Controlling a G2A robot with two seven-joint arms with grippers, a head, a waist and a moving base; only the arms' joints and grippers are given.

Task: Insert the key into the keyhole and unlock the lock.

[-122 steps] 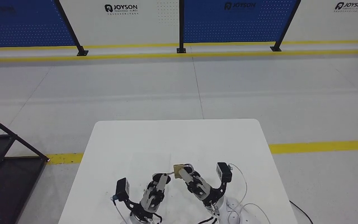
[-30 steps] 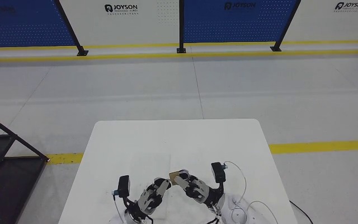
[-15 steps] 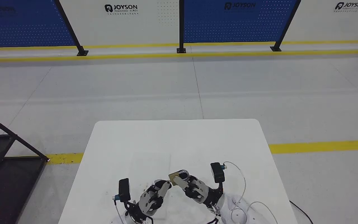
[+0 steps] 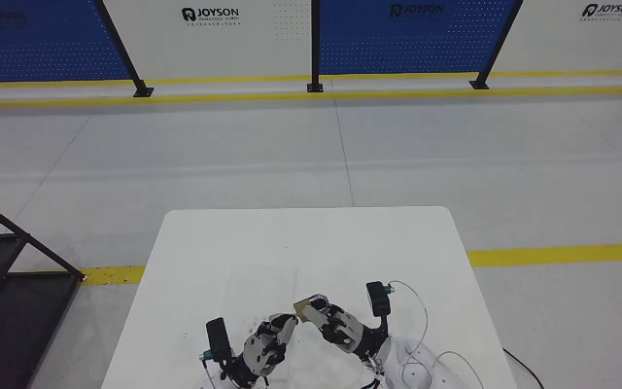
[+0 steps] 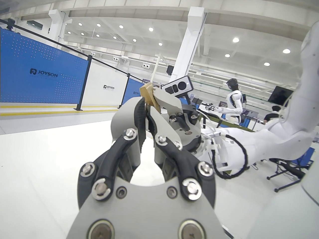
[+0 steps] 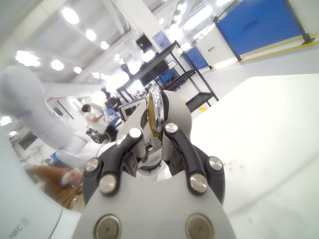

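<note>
A brass padlock [image 4: 306, 309] with a chrome shackle [image 6: 157, 110] is held above the table's front part. My right gripper [image 6: 155, 115] is shut on it, brass body [image 6: 149, 115] between the fingers. From the other side my left gripper [image 5: 145, 105] meets the padlock [image 5: 147, 91], its black pads [image 5: 139, 115] pressed together. A thin key sits between them, almost wholly hidden, at the lock's body. In the top view the left gripper [image 4: 285, 324] and right gripper [image 4: 319, 316] touch tip to tip.
The white table [image 4: 292, 243] stretches bare beyond the grippers. White cables [image 4: 418, 365] lie at its front right corner. A black rack [image 4: 24, 253] stands off the table's left side.
Over four seconds both grippers and the padlock came nearer the table's front edge. In the last second the left wrist turned and dropped slightly; the padlock barely moved.
</note>
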